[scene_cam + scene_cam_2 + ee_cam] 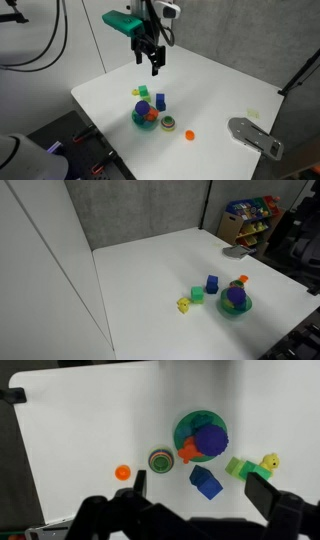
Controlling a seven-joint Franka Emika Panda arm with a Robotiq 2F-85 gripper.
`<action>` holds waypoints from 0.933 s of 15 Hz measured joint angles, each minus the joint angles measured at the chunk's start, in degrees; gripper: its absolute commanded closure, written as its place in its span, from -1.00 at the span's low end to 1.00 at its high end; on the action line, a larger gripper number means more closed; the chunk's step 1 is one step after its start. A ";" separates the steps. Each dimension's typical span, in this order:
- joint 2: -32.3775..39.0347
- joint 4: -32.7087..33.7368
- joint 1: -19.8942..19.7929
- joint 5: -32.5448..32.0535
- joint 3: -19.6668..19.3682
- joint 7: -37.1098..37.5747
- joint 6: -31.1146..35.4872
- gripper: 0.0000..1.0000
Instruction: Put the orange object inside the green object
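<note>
Orange piece (189,133) | on worktop (110,95), just beside green ring (169,124) | pincer (148,62) released, empty, high above, well apart | likely next: descend onto piece

Broad bare bench (200,85) surface lies toward its edges. The orange object (123,472) stands apart, open all round. The green object (159,459) has the teal bowl (200,438) just beside it and the blue block (206,482) near, open elsewhere.
</note>
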 measured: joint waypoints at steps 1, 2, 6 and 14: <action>-0.05 0.00 0.00 0.00 0.00 0.00 0.00 -1.00; -0.05 0.01 0.00 0.00 0.00 0.00 0.00 -1.00; 0.06 -0.02 0.00 0.00 0.00 0.00 0.00 -1.00; 5.40 1.66 -0.94 0.00 -1.30 0.06 6.90 -1.00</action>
